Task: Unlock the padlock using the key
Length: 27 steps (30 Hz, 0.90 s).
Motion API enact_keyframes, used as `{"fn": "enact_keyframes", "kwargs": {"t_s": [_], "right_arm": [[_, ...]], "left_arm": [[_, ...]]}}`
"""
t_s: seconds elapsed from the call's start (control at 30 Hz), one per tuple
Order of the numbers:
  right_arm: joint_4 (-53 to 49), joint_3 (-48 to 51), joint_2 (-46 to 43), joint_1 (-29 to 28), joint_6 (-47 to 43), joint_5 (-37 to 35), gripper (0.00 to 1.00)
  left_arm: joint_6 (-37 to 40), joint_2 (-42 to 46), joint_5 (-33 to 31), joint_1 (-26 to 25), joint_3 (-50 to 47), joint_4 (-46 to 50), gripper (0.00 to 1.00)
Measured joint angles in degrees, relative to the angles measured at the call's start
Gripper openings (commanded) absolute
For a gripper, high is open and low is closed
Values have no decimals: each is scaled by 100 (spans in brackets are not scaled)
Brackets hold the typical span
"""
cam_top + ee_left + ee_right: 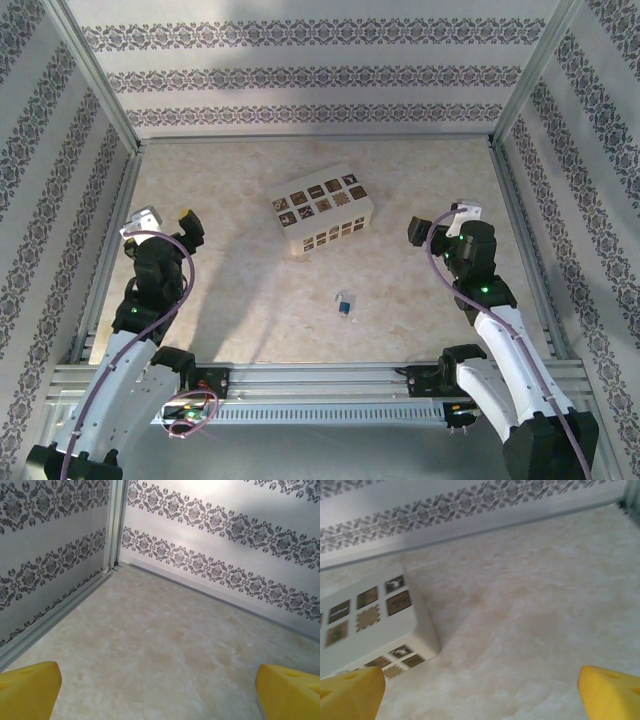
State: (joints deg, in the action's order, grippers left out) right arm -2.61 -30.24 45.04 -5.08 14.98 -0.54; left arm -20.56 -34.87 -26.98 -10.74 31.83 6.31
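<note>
Padlock: we see the padlock point(344, 303) lying on the tabletop point(250, 290), at six o'clock from the cream box point(322, 208), apart from it;
Left hand: we find the left hand point(159, 700) at nine o'clock, fingers wide, empty;
Right hand: the right hand point(480, 695) at three o'clock, wide, empty
</note>
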Motion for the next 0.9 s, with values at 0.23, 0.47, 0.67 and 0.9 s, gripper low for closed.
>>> {"fn": "enact_keyframes", "kwargs": {"t_s": [0.23,0.47,0.67,0.9], "right_arm": [[1617,1023,267,291,-437,-522,98],[2883,1362,1414,599,-452,-610,99],[4179,1537,2409,612,-542,-581,98],[5569,1641,3405,612,-822,-337,99]], "left_arm": [[372,-308,-201,98,-557,-671,99],[933,-1375,-177,262,-785,-1508,99],[1228,-2463,-61,330,-785,-2280,99],[1375,-3285,186,376,-866,-2962,99]]}}
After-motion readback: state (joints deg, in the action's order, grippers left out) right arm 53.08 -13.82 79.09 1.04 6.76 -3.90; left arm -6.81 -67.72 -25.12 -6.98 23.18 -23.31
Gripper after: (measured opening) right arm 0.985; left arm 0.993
